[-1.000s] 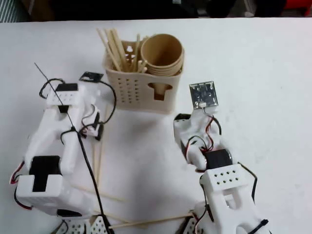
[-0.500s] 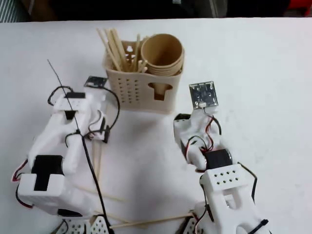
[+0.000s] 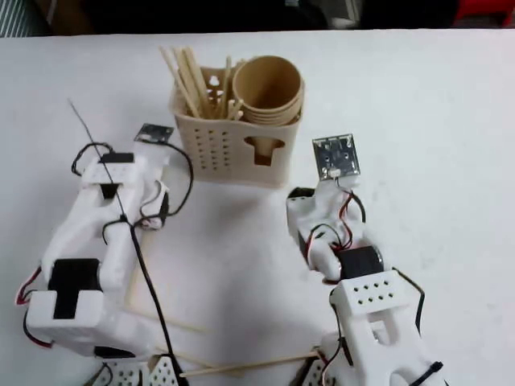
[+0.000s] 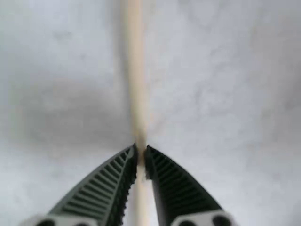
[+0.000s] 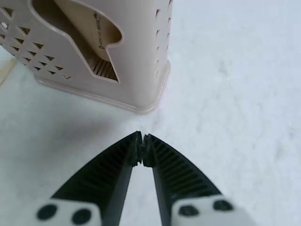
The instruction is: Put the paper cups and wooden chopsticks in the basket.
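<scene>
The cream basket (image 3: 217, 149) stands at the back middle of the table, with stacked paper cups (image 3: 269, 84) and several wooden chopsticks (image 3: 189, 76) in it. My left gripper (image 3: 161, 211) is low over the table, left of the basket. In the left wrist view, my left gripper (image 4: 140, 153) is shut on a single chopstick (image 4: 135, 70) that runs straight out past the fingertips. My right gripper (image 3: 300, 196) sits just off the basket's near right corner. In its wrist view, my right gripper (image 5: 141, 143) is shut on nothing, facing the basket (image 5: 136, 61), where a cup (image 5: 80, 19) shows through the handle cut-out.
Loose chopsticks lie on the white table near the arm bases: one (image 3: 165, 323) by the left arm and a longer one (image 3: 249, 364) at the front edge. A black cable (image 3: 133, 241) runs over the left arm. The table's right side has free room.
The left gripper swung toward the basket, then back left. The chopstick that lay straight below it has shifted left under the arm. The right arm has not moved.
</scene>
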Available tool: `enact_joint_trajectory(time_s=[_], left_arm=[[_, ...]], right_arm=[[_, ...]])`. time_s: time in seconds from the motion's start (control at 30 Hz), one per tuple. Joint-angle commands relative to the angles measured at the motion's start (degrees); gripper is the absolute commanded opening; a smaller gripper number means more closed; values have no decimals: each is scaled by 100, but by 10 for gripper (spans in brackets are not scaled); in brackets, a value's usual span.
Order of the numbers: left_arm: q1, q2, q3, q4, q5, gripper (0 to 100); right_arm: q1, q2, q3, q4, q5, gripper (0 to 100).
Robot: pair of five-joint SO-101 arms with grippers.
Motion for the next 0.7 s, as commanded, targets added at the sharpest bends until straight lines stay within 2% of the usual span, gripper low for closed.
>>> enact_joint_trajectory(time_s=[0.0,0.23,0.33,0.53,0.67], left_arm=[[-84,-233,-79,299,-88,23],[-84,-1464,325,325,-88,23],[-110,-1604,457,237,-88,29],[-119,-866,422,0,-62,165],[-110,-101,149,-220,-79,153]], right_arm=[[57,-127,-44,-57,0,22],[57,-127,-44,-57,0,22],[57,-127,-44,-57,0,22],[57,-127,-44,-57,0,22],[57,-127,-44,-57,0,22]])
